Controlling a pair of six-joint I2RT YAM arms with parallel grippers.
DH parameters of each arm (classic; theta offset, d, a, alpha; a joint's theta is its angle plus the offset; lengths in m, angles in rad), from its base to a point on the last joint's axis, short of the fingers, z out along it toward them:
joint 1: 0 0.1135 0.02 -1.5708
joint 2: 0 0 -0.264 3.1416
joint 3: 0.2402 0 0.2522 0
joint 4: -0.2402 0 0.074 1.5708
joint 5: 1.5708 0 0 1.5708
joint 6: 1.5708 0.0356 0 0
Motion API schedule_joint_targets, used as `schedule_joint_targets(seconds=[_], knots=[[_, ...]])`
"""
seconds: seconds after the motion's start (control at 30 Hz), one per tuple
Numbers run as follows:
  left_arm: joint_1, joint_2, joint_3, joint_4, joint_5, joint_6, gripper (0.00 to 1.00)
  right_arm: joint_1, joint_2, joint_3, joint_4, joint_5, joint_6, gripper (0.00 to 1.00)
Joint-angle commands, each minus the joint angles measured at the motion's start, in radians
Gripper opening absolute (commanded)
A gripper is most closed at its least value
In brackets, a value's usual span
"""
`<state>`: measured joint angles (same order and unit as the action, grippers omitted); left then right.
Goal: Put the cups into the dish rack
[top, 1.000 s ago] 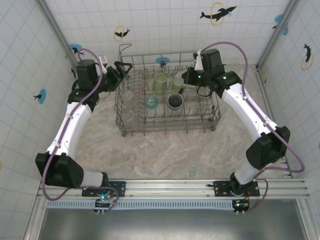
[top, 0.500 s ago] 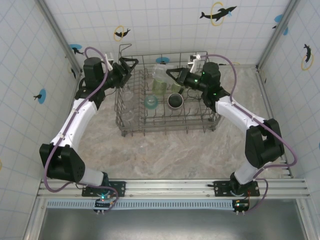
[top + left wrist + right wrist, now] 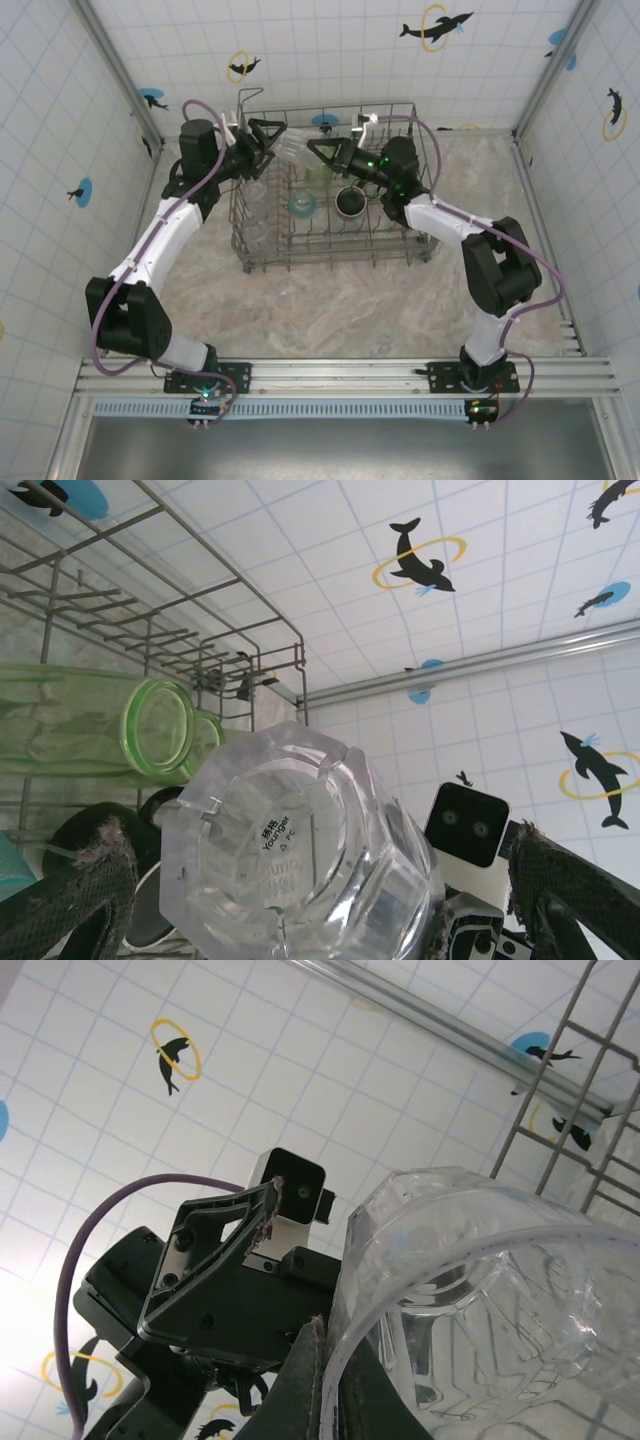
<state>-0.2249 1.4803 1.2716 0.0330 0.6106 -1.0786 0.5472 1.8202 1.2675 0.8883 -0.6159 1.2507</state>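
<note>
Mid-air handover over the far-left corner of the dish rack (image 3: 240, 232). The clear faceted cup (image 3: 291, 150) hangs between the two arms, above the tines and not yet in the rack.

Right gripper (image 3: 313, 149): jaws closed down tight, pinching the cup's rim wall. Right wrist view has the mouth of the cup right at the finger.

Left gripper (image 3: 270, 146): jaws at full spread, straddling the base end. In the left wrist view the stamped base faces the lens, sitting between the mesh pads (image 3: 72, 882), with a gap on each side, so no contact yet.

Key relation: the cup's long axis lies roughly level, along the line from one wrist to the other, base to the left arm, mouth to the right. My read is that the left only has to close where it is.

Top view gives the height above the rack and shows the black mug (image 3: 349, 202), teal cup (image 3: 302, 205) and a green tumbler (image 3: 320, 168) already loaded. The wrist views give pad clearance, which the top view doesn't.
</note>
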Motion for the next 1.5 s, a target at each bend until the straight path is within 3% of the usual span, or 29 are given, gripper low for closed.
schedule_joint_targets(seconds=[0.0,0.43,0.53,0.8,0.93,1.0,1.27,1.47], knots=[[-0.009,0.009,-0.009,0.045,0.011,-0.022,0.95,0.005,0.008,0.07,0.161,-0.004,0.045,0.0],[-0.013,0.032,-0.017,0.097,0.017,-0.043,0.79,0.02,0.033,0.094,0.17,-0.036,0.068,0.0],[-0.013,0.038,-0.014,0.111,0.024,-0.049,0.71,0.02,0.033,0.093,0.172,-0.04,0.069,0.0],[-0.013,0.063,-0.007,0.154,0.06,-0.049,0.35,0.02,0.043,0.1,0.172,-0.068,0.075,0.0],[-0.013,0.077,-0.005,0.185,0.088,-0.044,0.0,0.019,0.051,0.107,0.166,-0.079,0.078,0.0],[-0.013,0.076,-0.003,0.197,0.089,-0.027,0.0,0.017,0.054,0.108,0.163,-0.079,0.078,0.0],[-0.011,0.086,0.082,0.06,-0.004,0.151,0.0,-0.012,0.029,0.082,0.088,-0.075,0.04,0.41],[-0.009,0.127,0.217,-0.112,-0.16,0.356,0.0,-0.054,-0.053,0.02,-0.064,-0.068,-0.073,0.62]])
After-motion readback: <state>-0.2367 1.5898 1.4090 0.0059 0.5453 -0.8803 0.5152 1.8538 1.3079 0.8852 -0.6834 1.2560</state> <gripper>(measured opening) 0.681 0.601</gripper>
